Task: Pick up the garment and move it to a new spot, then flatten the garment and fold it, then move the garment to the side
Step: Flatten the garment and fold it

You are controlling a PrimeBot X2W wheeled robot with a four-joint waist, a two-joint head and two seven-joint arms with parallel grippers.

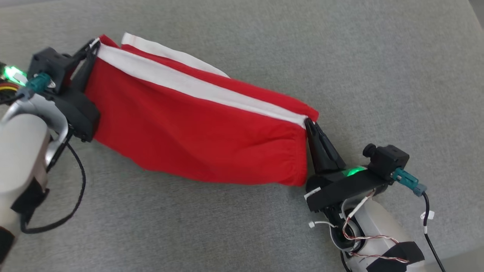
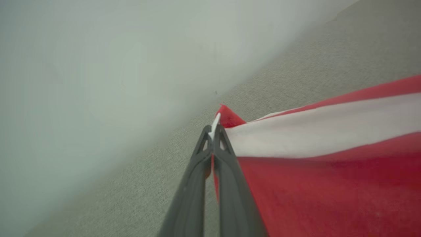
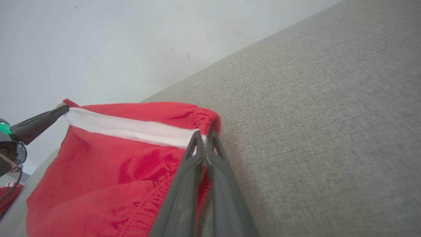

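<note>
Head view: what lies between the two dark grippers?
The red cloth garment with a white stripe, stretched from left gripper to right gripper; head view.

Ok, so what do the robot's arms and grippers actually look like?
Both the left gripper and right gripper have long dark grey fingers with triangular cut-outs near the tips. Pale forearms wear black tape; black wrist housings carry green lights, teal connectors and black cables.

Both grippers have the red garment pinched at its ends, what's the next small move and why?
Probably lower both arms together, keeping the stretch. The left gripper and right gripper each pinch one end of the garment, which hangs stretched between them over the grey surface, so it should land flat.
</note>
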